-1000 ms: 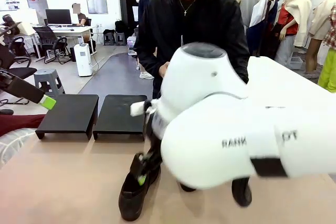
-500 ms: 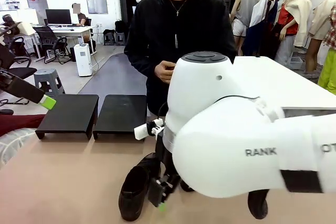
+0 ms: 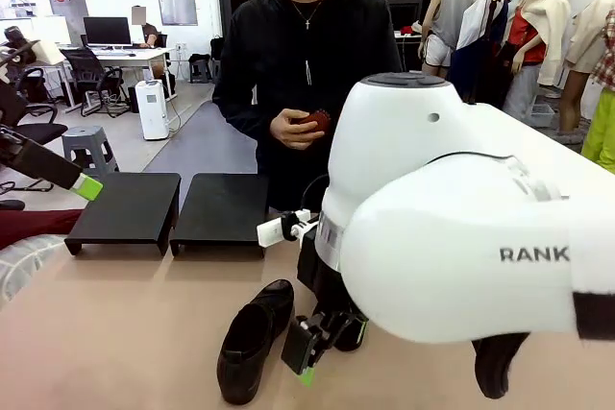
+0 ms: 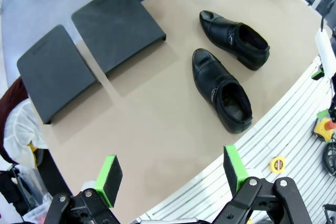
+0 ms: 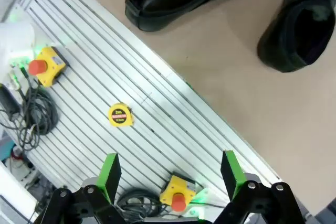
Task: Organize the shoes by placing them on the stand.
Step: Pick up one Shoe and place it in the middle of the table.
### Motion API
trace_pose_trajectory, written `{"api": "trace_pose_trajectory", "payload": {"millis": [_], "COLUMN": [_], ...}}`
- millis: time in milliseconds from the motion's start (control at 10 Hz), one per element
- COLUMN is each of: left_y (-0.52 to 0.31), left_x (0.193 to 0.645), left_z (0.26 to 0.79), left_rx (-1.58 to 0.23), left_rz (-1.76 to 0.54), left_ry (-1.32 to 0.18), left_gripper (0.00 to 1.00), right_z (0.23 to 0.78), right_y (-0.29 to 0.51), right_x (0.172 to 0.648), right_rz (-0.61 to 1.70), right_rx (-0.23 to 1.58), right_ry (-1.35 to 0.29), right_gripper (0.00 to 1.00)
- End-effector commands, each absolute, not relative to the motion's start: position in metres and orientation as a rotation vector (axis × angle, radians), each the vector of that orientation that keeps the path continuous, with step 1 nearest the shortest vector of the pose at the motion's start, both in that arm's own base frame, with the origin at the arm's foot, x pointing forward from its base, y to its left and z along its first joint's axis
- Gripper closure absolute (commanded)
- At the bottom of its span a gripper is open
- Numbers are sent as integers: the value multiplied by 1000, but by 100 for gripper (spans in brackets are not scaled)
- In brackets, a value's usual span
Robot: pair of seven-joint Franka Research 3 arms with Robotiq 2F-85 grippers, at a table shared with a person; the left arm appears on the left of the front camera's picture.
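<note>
Right hand (image 3: 328, 351), wide open and empty, hangs at lower centre beside the shoes (image 3: 252, 338) on the worktop (image 3: 125, 333), nothing yet on the stand (image 3: 221, 206); next it must straddle one shoe.

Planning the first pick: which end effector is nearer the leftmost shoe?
Right: the right end effector hangs beside the shoe; left end effector is far off, by the stands.

Brightly and evenly lit from overhead, with soft short shadows under the shoes (image 4: 220, 90) on the tabletop (image 4: 157, 119). Faint sheen on the black leather. Lines nearly straight at wrist-view edges; slightly soft on the near white arm (image 3: 461, 237)
</note>
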State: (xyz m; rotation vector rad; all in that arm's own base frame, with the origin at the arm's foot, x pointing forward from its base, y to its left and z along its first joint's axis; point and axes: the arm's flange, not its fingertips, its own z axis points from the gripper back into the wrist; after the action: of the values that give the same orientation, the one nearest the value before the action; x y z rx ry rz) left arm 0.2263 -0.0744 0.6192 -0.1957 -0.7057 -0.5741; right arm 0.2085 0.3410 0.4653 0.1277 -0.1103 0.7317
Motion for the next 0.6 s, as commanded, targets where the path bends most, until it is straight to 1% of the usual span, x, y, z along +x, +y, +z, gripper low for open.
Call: {"api": "trace_pose_trajectory", "payload": {"millis": [0, 100, 200, 300, 500], "left_y": [-74, -74, -74, -74, -74], "left_x": [226, 226, 226, 226, 226], "left_z": [617, 617, 617, 617, 617], "left_rx": [-211, -211, -211, -211, -211], "left_rz": [-576, -576, -576, -576, -576], "left_ry": [-706, -706, -706, -706, -706], "left_gripper": [0, 0, 0, 0, 0], "right_z": [489, 515, 543, 571, 602], "right_y": [304, 261, 208, 143, 30], "right_x": [227, 248, 269, 289, 319], "right_rz": [655, 539, 408, 251, 69], "right_rx": [183, 215, 247, 339, 605], "right_ry": [-108, -116, -89, -50, 68], "right_gripper": [0, 0, 0, 0, 0]}}
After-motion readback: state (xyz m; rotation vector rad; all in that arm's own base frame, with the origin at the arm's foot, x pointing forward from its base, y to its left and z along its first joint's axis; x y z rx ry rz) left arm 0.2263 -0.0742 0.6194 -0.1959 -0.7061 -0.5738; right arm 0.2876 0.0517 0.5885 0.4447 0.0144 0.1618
